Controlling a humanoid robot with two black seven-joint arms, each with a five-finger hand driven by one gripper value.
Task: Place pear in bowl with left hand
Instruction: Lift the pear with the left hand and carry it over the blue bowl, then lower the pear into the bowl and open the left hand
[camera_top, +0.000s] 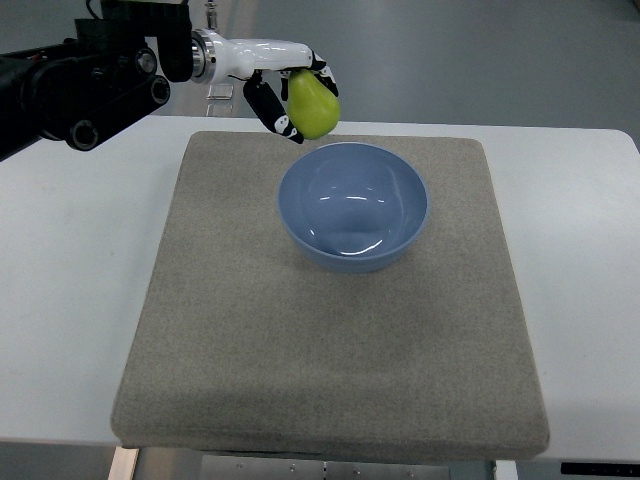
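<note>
From my screen I am seeing the left arm (80, 90) coming in from the top left corner, big and black. At its end the left hand (285, 90) is wrapping its fingers (272, 108) around the green pear (314, 104), gripping it up in the air. The pear is hanging near the far rim of the blue bowl (353, 205), a bit to its left. The bowl is sitting on a gray mat (240, 330) on the white table (70, 300). A tiny tag (222, 92) is lying behind the hand, but it is looking too blurry to read.
</note>
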